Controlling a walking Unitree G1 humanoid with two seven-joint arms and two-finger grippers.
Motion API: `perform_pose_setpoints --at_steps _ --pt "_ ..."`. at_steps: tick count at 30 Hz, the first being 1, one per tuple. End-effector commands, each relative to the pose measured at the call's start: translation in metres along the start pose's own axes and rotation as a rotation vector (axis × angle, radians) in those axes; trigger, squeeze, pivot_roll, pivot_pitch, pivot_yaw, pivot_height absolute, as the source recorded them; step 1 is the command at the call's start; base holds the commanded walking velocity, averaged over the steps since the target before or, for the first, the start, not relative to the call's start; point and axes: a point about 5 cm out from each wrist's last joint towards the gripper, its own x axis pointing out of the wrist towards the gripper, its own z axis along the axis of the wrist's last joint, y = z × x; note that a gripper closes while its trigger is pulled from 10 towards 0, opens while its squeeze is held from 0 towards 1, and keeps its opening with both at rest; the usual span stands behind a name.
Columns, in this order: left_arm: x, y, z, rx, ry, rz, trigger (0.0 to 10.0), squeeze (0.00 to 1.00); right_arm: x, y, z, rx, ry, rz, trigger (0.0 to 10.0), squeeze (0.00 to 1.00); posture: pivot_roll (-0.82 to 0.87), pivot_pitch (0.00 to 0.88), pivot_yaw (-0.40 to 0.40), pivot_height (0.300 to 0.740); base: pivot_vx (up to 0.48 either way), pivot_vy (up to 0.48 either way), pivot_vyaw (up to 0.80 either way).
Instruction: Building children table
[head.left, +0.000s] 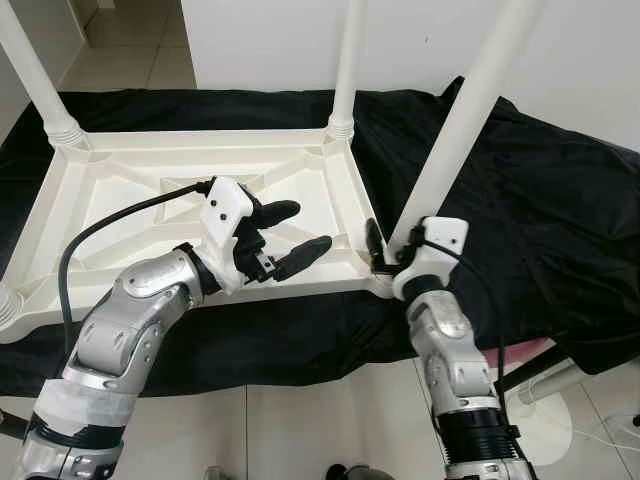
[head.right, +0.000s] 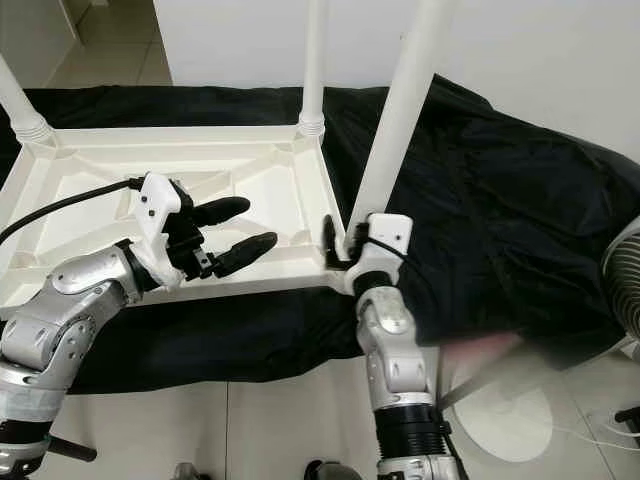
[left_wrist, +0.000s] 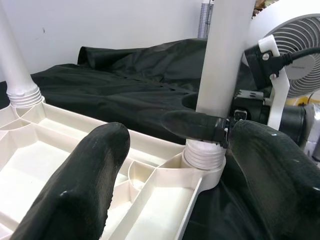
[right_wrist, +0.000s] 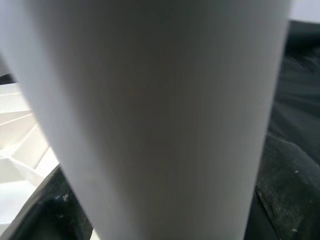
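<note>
Right gripper (head.left: 385, 250): nearest, at the near right corner of the tabletop; black fingers open around the foot of a white leg (head.left: 455, 135), just above its threaded collar. In the left wrist view one finger (left_wrist: 192, 125) lies across the leg. The leg leans slightly, rising up and to the right from its corner socket.

Left gripper (head.left: 290, 238): hovering over the near right part of the upturned tabletop, fingers spread wide, holding nothing, tips pointing toward the right corner. A black cable (head.left: 110, 225) runs from its white wrist housing back over the left arm.

Tabletop (head.left: 130, 190): cream plastic, upside down, ribbed underside up, lying on a black cloth (head.left: 530, 190). Its near edge sits close to the cloth's front edge.

Other legs: one (head.left: 347, 65) upright in the far right corner; one (head.left: 35, 75) in the far left corner, tilted; a collar at the near left corner, cut by the picture edge.

Fan (head.right: 625, 275): white, on the floor to the right, partly seen.

Wall (head.left: 560, 50): white, behind the cloth.
</note>
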Motion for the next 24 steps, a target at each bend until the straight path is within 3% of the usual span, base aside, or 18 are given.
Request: perform_pose_setpoints --at_steps 1,6,8,11,18,24 --pt "0.003 -0.003 0.001 0.019 0.001 -0.032 10.0 0.0 0.002 -0.002 0.0 0.006 0.001 0.055 10.0 0.0 -0.02 0.072 -0.049 0.74 0.0 0.0 0.0" --pt "0.003 -0.002 0.001 0.016 0.002 -0.034 10.0 0.0 0.005 -0.012 0.003 -0.016 0.012 0.208 10.0 0.0 -0.02 0.075 -0.047 0.74 0.0 0.0 0.0" --pt "0.003 -0.006 -0.001 0.003 0.012 -0.056 10.0 0.0 0.006 -0.019 -0.001 -0.065 0.055 0.347 10.0 0.0 -0.02 0.08 -0.042 0.74 0.0 0.0 0.0" --pt "0.004 -0.01 -0.005 -0.006 0.025 -0.076 10.0 0.0 0.007 -0.022 -0.003 -0.104 0.08 0.442 10.0 0.0 -0.03 0.082 -0.039 0.74 0.0 0.0 0.0" --pt "0.008 -0.018 -0.01 -0.017 0.034 -0.105 10.0 0.0 0.008 -0.026 -0.003 -0.127 0.108 0.54 10.0 0.0 -0.03 0.086 -0.035 0.74 0.0 0.0 0.0" --pt "0.015 -0.029 -0.019 -0.039 0.049 -0.118 10.0 0.0 0.016 -0.038 -0.005 -0.161 0.158 0.631 10.0 0.0 -0.02 0.086 -0.031 0.74 0.0 0.0 0.0"
